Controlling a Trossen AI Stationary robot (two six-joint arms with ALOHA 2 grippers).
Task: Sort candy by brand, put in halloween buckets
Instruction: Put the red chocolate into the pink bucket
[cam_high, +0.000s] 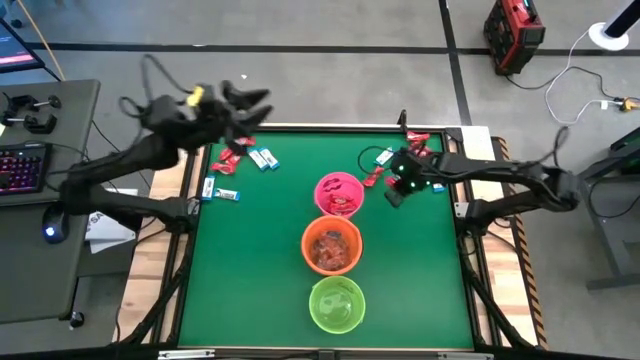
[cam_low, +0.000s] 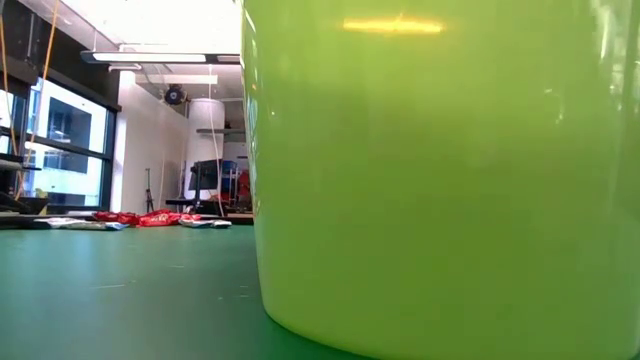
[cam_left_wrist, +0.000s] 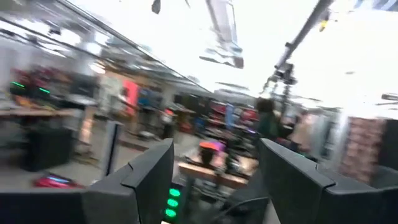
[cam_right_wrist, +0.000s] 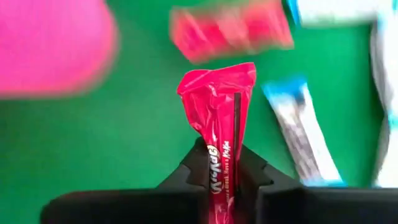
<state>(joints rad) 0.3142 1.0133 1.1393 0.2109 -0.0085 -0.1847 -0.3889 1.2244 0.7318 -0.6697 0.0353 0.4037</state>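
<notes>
Right gripper (cam_right_wrist: 222, 186): fingers clamped on a red KitKat packet (cam_right_wrist: 219, 99), its crinkled free end sticking out beyond the tips, pink bucket (cam_high: 339, 193) just beside. Light, soft, slippery foil; best pinched mid-body. Left gripper (cam_high: 240, 108) raised over the desk's far corner, fingers apart. Green felt desk (cam_high: 250, 270); open workshop behind.

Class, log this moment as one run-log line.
right gripper: shut on red candy, beside pink bucket | left gripper: open, raised at far-left corner
</notes>
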